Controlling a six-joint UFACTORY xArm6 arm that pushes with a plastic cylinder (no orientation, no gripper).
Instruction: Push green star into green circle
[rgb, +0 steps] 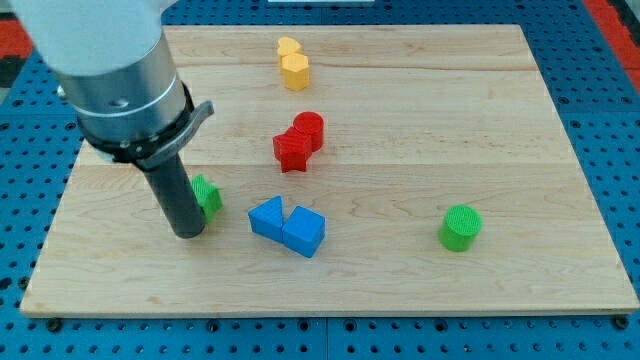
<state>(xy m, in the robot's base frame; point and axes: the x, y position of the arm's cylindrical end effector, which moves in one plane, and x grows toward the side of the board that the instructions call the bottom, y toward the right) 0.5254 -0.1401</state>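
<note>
Wooden tabletop (420, 290) on a blue pegboard (610, 150), seen from one camera.

At the view's left: big grey arm housing (110, 60) coming down from the top-left corner, narrowing to a dark rod. My tip (188, 233) planted on the tabletop, left of centre, toward the view's bottom. No hand on this rig, only the rod, so nothing to open or close.

Immediately right of the rod: green star (208, 196), touching or just about touching the rod's right side, partly hidden behind it. Shape hard to confirm with only the right portion showing.

Further right, near the middle: two blue blocks pressed together, a blue triangular block (266, 218) on the left and a blue cube (304, 232) on its right, slightly lower in the view. Near the green star but apart from it.

Above these: red star (292, 151) touching a red cylinder (310, 129) up and to its right.

Near the view's top, about the same column: two yellow blocks in contact, a smaller yellow block (288, 47) behind and a yellow hexagonal block (296, 71) in front.

Far right, toward the view's bottom: green circle (460, 227), an upright green cylinder standing alone, well apart from the green star, with the blue pair between them.
</note>
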